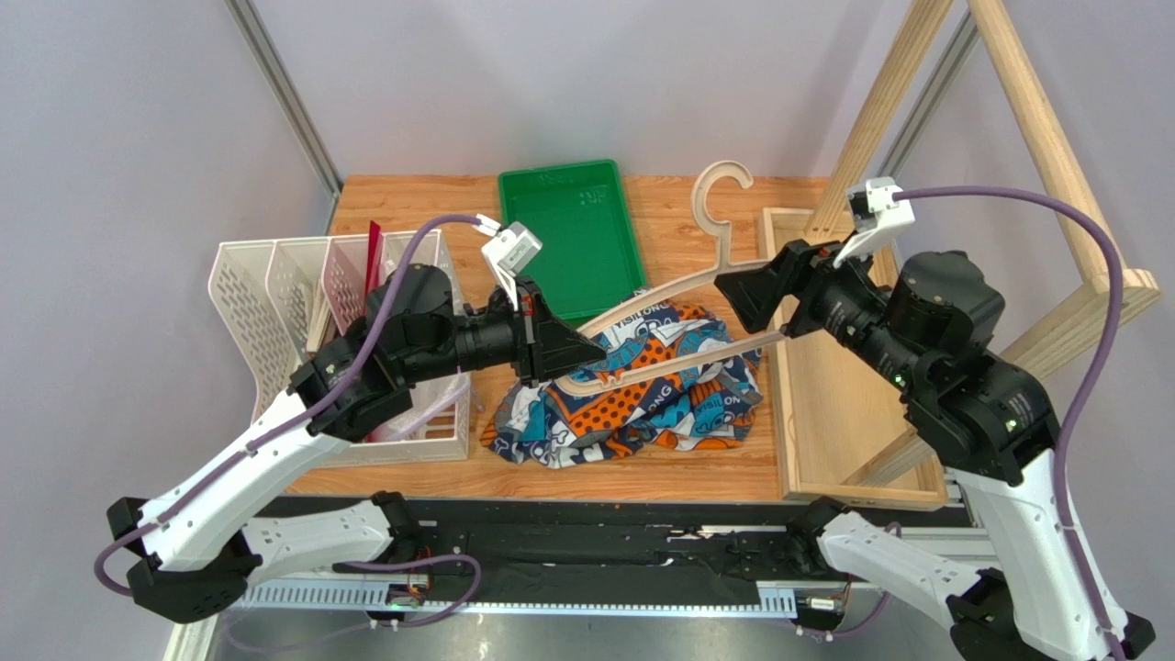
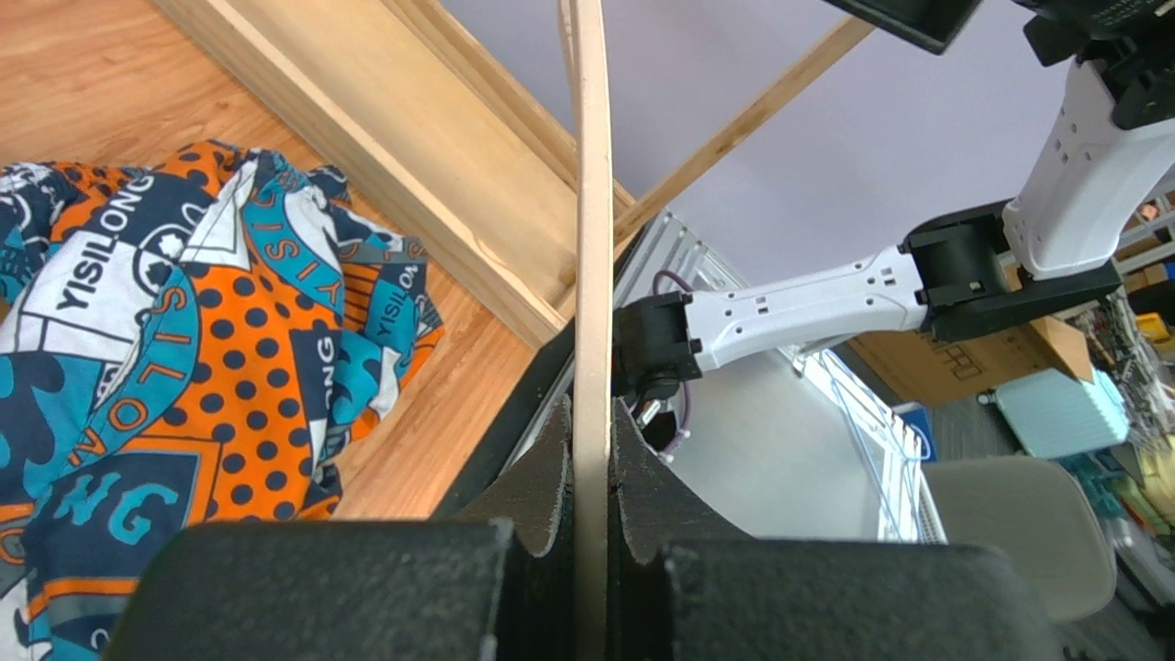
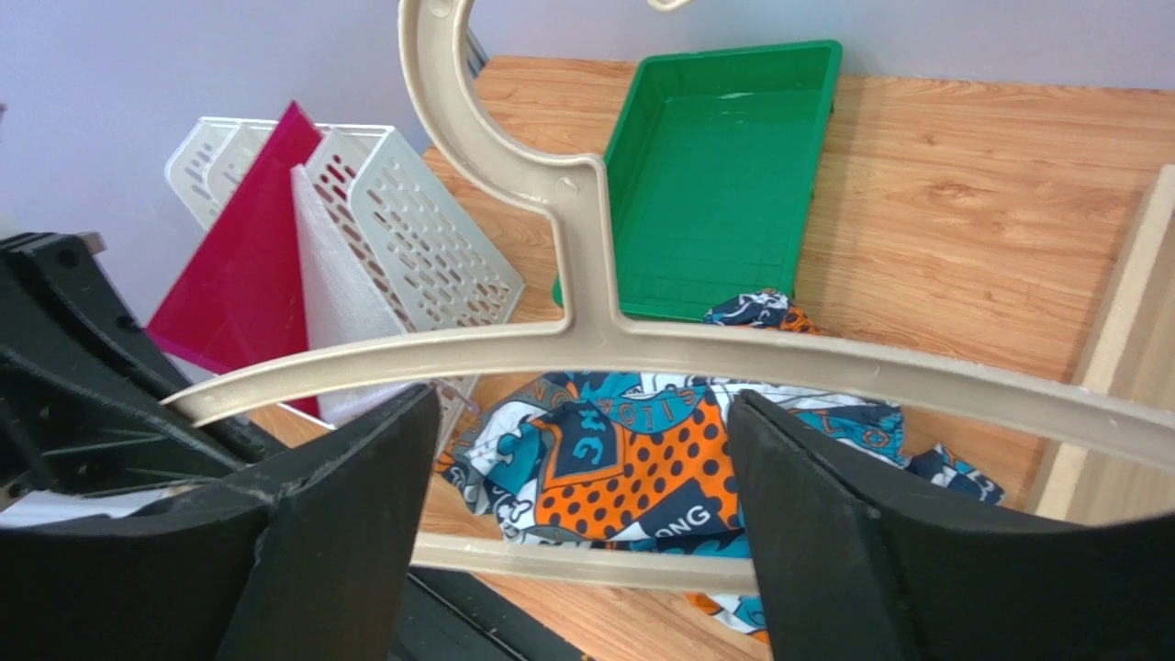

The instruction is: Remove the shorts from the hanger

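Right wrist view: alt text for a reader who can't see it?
A beige hanger spans the frame just beyond the open right gripper. The patterned shorts lie crumpled on the table beneath, a green tray behind them, a white file rack at left.

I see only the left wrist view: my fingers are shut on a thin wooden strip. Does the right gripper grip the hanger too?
Observer: No. The right gripper stands open, its fingers spread wide beside the hanger.
Operator: Do the shorts hang on the bar?
Observer: The lower bar, where it shows, is bare; the shorts lie heaped on the table beneath.
Operator: Where does the hook point?
Observer: Away from the arms; the hook is right of the green tray.
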Controlling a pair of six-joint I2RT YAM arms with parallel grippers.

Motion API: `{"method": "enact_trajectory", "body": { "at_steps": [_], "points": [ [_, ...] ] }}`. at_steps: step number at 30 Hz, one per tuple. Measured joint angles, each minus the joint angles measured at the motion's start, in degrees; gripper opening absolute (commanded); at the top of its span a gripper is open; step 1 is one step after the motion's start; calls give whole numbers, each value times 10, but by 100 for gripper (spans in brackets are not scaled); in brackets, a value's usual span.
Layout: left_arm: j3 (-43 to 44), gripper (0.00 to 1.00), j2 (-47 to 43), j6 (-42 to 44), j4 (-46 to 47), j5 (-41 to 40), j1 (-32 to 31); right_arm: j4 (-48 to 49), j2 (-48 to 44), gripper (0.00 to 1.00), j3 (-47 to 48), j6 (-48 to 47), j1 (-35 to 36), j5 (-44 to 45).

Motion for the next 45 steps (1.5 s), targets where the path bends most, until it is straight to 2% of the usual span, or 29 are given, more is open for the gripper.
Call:
{"method": "enact_trajectory", "body": {
  "at_steps": [8, 11, 20, 22, 28, 29, 33, 37, 39, 45],
  "points": [
    [-10, 0, -5, 0, 38, -19, 0, -24, -25, 80, 9, 83, 0, -24],
    [-9, 0, 6, 3, 74, -18, -5, -13, -26, 79, 7, 137, 0, -44],
    [21, 0, 52, 24, 90, -54, -35, 29, -4, 71, 4, 257, 18, -75],
    [21, 0, 56, 29, 90, -66, -40, 39, 5, 70, 0, 275, 45, -67],
    [26, 0, 65, 45, 90, -116, -64, 48, 48, 68, -2, 311, 179, 46],
    [26, 0, 65, 50, 89, -126, -70, 48, 58, 66, -2, 318, 195, 66],
    [27, 0, 64, 62, 83, -151, -84, 47, 93, 42, -2, 341, 236, 126],
    [24, 0, 61, 68, 70, -176, -86, 60, 102, 32, -4, 369, 250, 156],
    [20, 0, 56, 69, 69, -182, -87, 65, 102, 29, -5, 377, 251, 163],
    [17, 0, 45, 73, 66, -200, -90, 80, 107, 28, -8, 403, 261, 174]
  ]
}}
